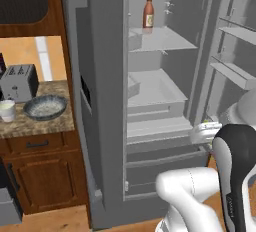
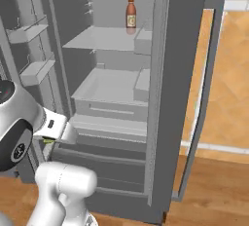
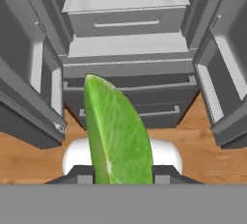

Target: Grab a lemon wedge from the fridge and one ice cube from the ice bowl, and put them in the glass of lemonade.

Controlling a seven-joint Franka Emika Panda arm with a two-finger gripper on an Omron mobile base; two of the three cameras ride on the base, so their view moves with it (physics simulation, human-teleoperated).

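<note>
Gripper [image 3: 120, 177] pinching lemon wedge [image 3: 117, 131] btwn its tips, prob so it's not slipping en route | wedge sitting just outside open fridge [image 1: 150, 101], low by drawers | ice bowl [image 1: 45, 107] + glass of lemonade [image 1: 7, 110] waiting on counter [image 1: 37, 125] by toaster [image 1: 19, 82] | ice cube not yet grabbed imo

Home kitchen, open fridge [image 1: 107, 101], toaster [image 1: 19, 82], probably wood cabinets [image 1: 37, 176]

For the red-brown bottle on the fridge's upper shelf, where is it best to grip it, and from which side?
Probably the bottle is best gripped around its labelled body, coming straight in from the open front of the fridge. It stands upright near the back of the shelf, with free space at both sides, so the fingers could close across its round body.
</note>
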